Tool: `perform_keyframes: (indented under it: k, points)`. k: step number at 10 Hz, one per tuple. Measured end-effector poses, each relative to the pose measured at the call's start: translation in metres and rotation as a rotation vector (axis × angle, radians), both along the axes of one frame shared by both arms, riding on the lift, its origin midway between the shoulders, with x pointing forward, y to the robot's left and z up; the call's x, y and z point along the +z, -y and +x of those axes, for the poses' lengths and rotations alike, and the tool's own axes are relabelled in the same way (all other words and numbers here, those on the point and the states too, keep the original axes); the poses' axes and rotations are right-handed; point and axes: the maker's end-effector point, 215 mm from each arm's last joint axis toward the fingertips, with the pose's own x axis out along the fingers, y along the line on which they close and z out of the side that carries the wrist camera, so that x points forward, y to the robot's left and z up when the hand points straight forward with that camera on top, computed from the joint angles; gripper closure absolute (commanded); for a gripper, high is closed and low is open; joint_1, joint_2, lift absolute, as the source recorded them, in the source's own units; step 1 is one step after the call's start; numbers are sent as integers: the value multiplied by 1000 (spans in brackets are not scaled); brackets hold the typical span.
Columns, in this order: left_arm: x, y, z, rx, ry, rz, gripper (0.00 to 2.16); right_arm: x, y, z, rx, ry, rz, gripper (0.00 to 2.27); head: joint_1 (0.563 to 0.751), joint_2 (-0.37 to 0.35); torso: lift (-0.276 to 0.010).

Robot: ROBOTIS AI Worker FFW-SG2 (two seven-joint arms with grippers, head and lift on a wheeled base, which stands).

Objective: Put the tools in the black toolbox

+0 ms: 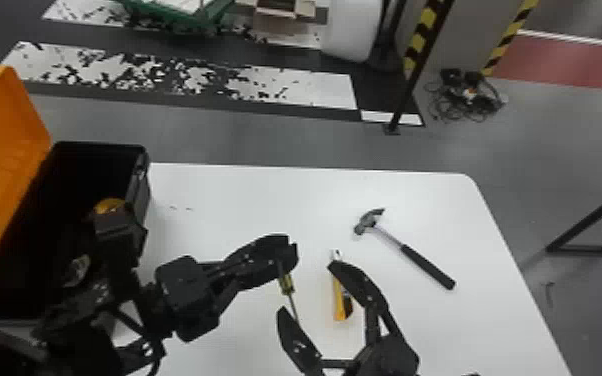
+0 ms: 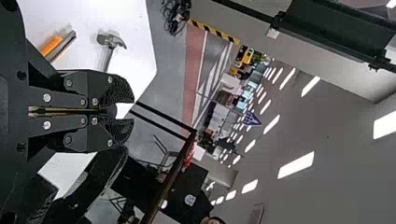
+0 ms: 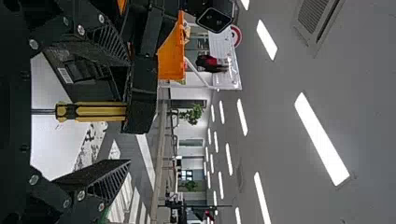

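Observation:
My left gripper [image 1: 289, 254] is shut on the handle end of a yellow-and-black screwdriver [image 1: 286, 285], above the table; the left gripper [image 2: 125, 110] shows closed in its wrist view. The right gripper [image 1: 307, 289] stands open, one finger on each side of the screwdriver, not gripping it. In the right wrist view the screwdriver [image 3: 93, 112] points toward that arm's palm, between the spread fingers of the right gripper [image 3: 129, 107]. A yellow utility knife [image 1: 340, 300] lies under the right gripper. The hammer [image 1: 427, 266] lies farther right. The black toolbox [image 1: 142, 175] stands open at the left.
The toolbox's orange lid [image 1: 7, 120] is raised on its left side. My left forearm crosses the toolbox's near right part. The white table [image 1: 265, 195] ends in a rounded far right corner, beyond the hammer.

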Motion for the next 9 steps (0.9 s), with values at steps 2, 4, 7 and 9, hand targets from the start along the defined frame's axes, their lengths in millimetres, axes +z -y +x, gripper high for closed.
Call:
perform_keyframes:
  k: [2, 4, 7, 9]
  points:
    - [1, -13, 16, 25, 22, 23, 1791, -2, 10, -4, -20, 1, 4, 49, 695, -147, -39]
    - [1, -34, 37, 70, 55, 70, 1791, -5, 20, -5, -39, -3, 1, 49, 695, -130, -39]
    - [1, -76, 60, 140, 45, 109, 1791, -9, 26, -6, -50, -12, -4, 56, 695, -61, -39]
    - [11, -108, 76, 209, 70, 125, 1787, -9, 28, -4, -55, -12, -6, 56, 695, -16, -39]
